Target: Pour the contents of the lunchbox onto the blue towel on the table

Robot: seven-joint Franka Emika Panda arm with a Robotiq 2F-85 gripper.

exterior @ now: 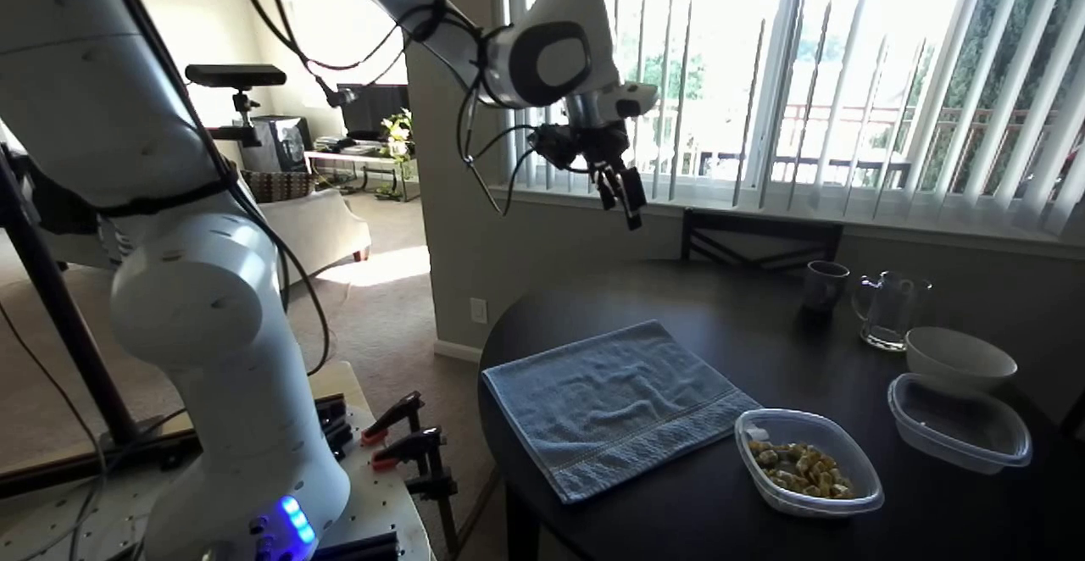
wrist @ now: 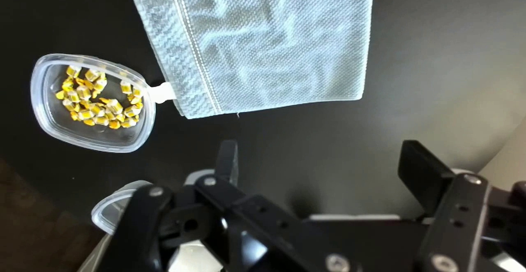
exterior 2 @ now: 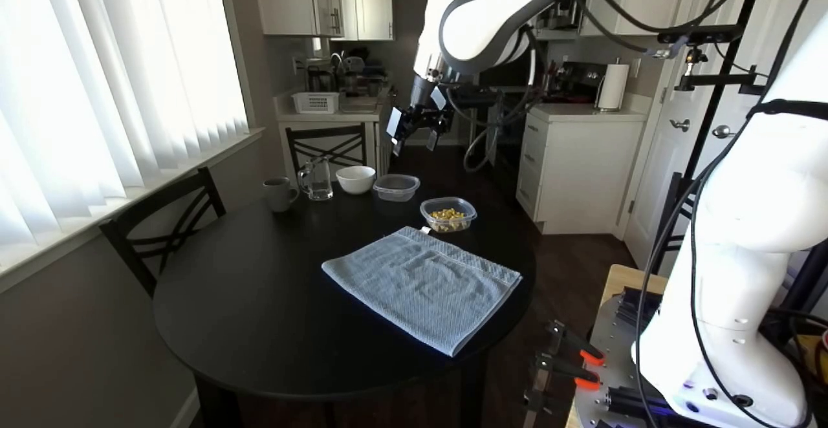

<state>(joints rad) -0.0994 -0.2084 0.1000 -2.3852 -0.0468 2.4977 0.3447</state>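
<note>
While a white robot arm (exterior: 233, 315) arches over a round, dark table (exterior 2: 259, 311), its black fingers (wrist: 423, 173) hang in the air above it, angled downward. They are spread wide, with bare table showing between them in the wrist view. A blue towel (exterior 2: 427, 286) lies open on the table, wrinkled across its middle, with a stitched band along one edge. Just beside that edge stands the lunchbox (wrist: 92, 141), upright, shallow and made of clear plastic with rounded corners. It holds yellow and whitish food bits (wrist: 98, 109), loosely scattered. A white tag (wrist: 162, 93) sticks out from the towel's edge toward the lunchbox's rim; whether the two touch is hard to tell. The fingers are well apart from both towel and lunchbox.

In both exterior views, a row runs on from the lunchbox: a second clear container (exterior 2: 394, 194), a white bowl (exterior 2: 355, 182) just beside it, a glass mug (exterior 2: 319, 182) and a grey mug (exterior 2: 277, 195). In an exterior view, a dark chair (exterior: 763, 224) stands behind the mugs.
</note>
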